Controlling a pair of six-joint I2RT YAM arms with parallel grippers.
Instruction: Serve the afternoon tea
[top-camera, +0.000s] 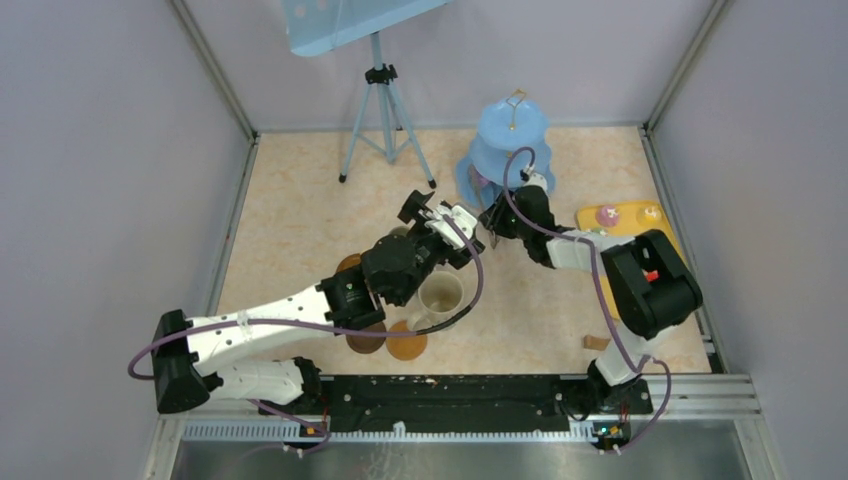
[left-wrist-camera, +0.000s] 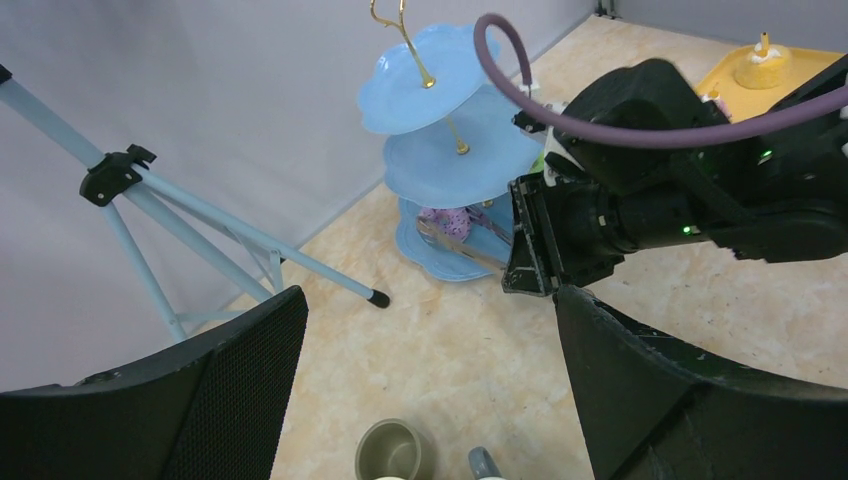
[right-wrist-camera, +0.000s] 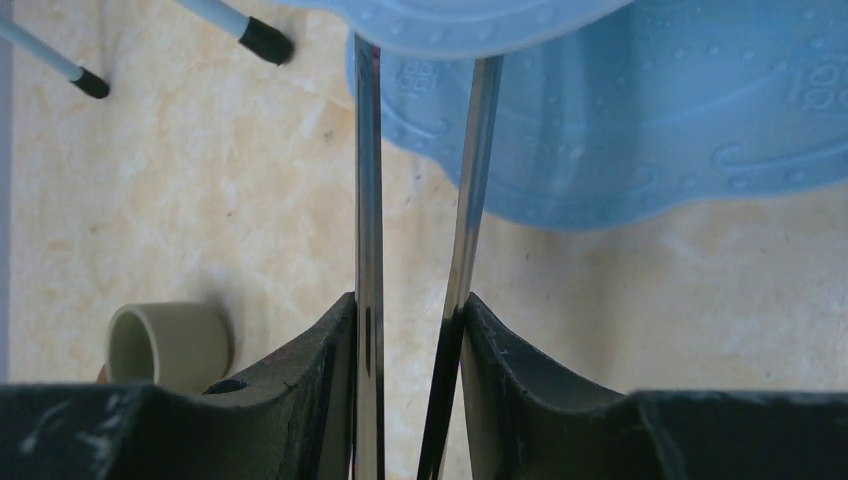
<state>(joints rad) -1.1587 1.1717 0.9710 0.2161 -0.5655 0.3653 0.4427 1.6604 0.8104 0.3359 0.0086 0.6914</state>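
Note:
The light-blue three-tier cake stand (top-camera: 512, 140) stands at the back of the table. A purple toy cake (left-wrist-camera: 445, 220) sits on its lowest tier (right-wrist-camera: 620, 130). My right gripper (top-camera: 497, 215) is shut on the metal tongs (right-wrist-camera: 368, 200), whose tips reach that cake; whether they pinch it I cannot tell. My left gripper (top-camera: 440, 212) hangs open and empty just left of the right one, above a small grey mug (left-wrist-camera: 395, 450). The large cream mug (top-camera: 440, 295) stands near brown coasters (top-camera: 405, 345). At least three toy cakes (top-camera: 607, 214) lie on the yellow tray.
A light-blue tripod (top-camera: 385, 110) stands at the back left, its feet (right-wrist-camera: 265, 40) close to the stand. The flat yellow tray (top-camera: 625, 235) lies at the right edge. Grey walls enclose the table on three sides. The two wrists are close together.

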